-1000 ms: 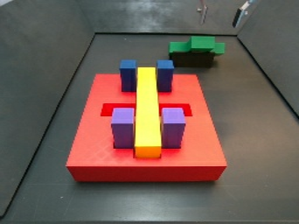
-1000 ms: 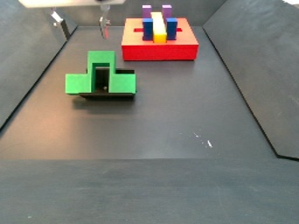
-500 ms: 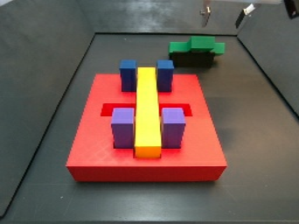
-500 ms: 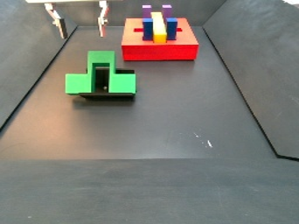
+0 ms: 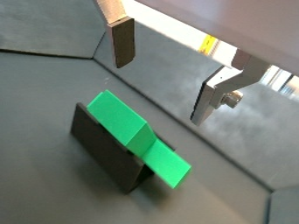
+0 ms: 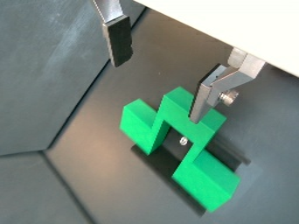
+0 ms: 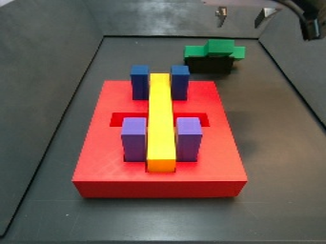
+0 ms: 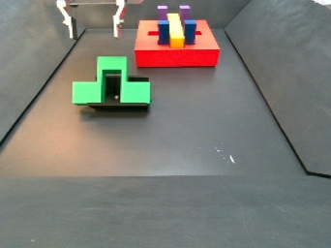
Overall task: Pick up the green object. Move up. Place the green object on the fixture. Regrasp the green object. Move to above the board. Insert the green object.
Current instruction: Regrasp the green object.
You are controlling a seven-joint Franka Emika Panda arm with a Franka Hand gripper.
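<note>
The green object [image 8: 114,85] rests on the black fixture [image 8: 123,106], apart from the board; both side views show it [image 7: 212,50]. In both wrist views the green object [image 5: 135,133] [image 6: 181,144] lies on the fixture [image 5: 103,149] below my fingers. My gripper [image 8: 92,19] hangs open and empty above the green object, touching nothing; it also shows at the top of a side view [image 7: 242,14]. In both wrist views the gripper [image 5: 163,74] [image 6: 163,72] shows its two silver fingers far apart. The red board [image 7: 102,164] carries the yellow bar [image 7: 160,114].
Blue blocks [image 7: 140,80] and purple blocks [image 7: 133,139] stand beside the yellow bar on the board [image 8: 175,58]. Dark sloping walls [image 8: 33,92] ring the dark floor. A dark part of the arm [image 7: 306,19] shows at a side view's corner.
The open gripper has shifted only slightly above the fixture. The green object has not moved.
</note>
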